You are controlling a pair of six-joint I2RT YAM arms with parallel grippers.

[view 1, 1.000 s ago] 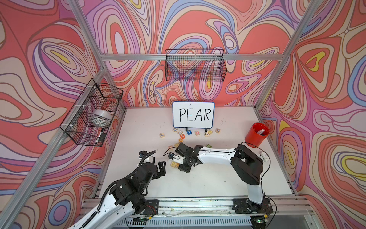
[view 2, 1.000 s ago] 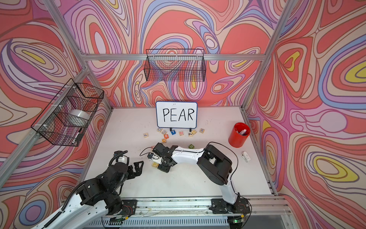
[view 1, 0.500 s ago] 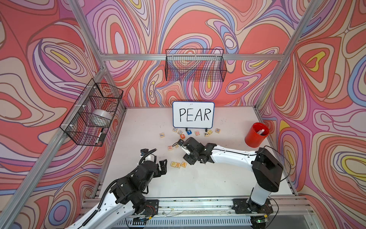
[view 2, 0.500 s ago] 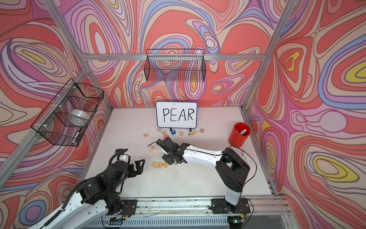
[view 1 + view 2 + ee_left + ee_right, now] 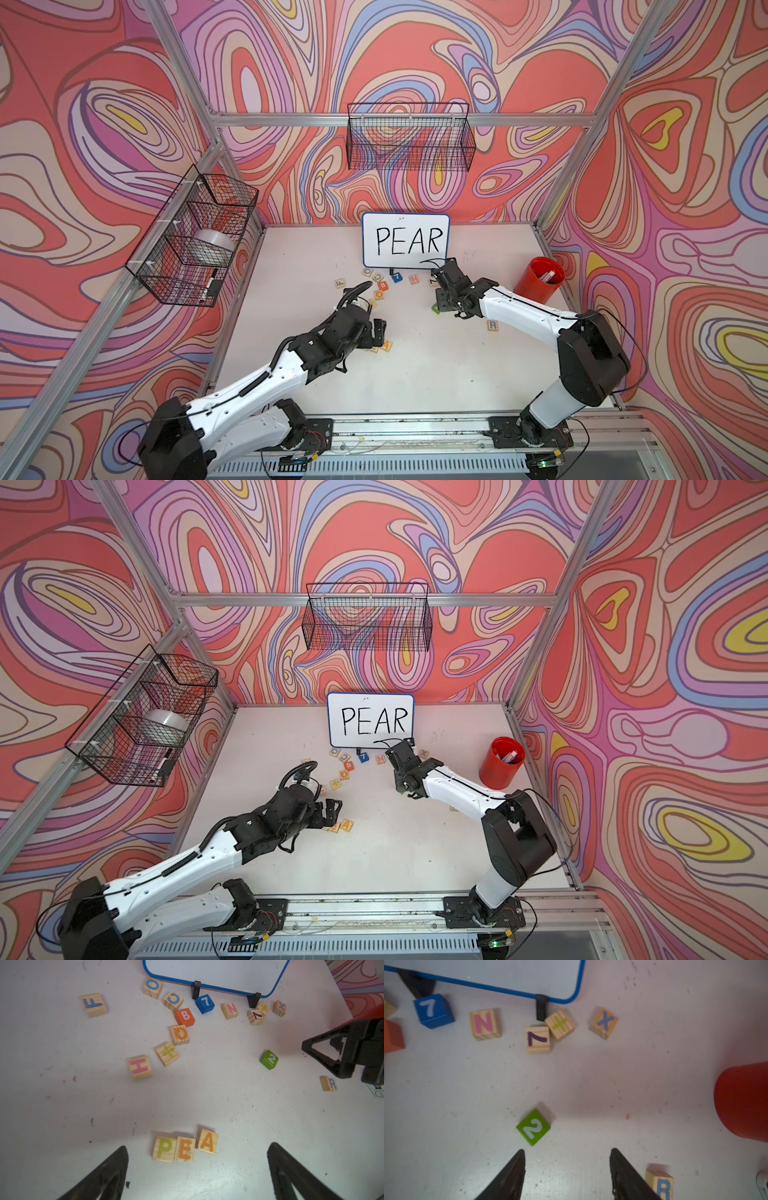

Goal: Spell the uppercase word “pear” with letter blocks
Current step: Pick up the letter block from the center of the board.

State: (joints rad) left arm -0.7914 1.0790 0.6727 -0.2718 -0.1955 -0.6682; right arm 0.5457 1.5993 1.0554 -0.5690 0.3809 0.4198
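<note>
Left wrist cam: P block [image 5: 164, 1149], E block [image 5: 185, 1149] and A block [image 5: 207, 1141] sit in a row on the table right in front of the left gripper [image 5: 197, 1145]. Its jaws are spread wide w/ nothing in them. The row's long axis runs side to side, roughly parallel to the whiteboard [image 5: 405, 241]. Letter tops point toward the board, so it reads fine from the robot's side. P & E touch flush. A is twisted a bit clockwise as that cam shows it and sits slightly boardward, just at E's corner.

R block [image 5: 329, 1083] lies well apart on the robot's right, same way up, not in the row yet. Right wrist cam has R just outside one finger of the right gripper [image 5: 567, 1150], jaws apart & empty. Green 2 cube [image 5: 533, 1127] is just ahead of them, turned corner-on.

Vs 1 s ago: right gripper was down at the row beside the left one, and has since swung back to the right side, nearer the red cup [image 5: 538, 282]. Left gripper crept fwd and now covers part of the row in both top views.
</note>
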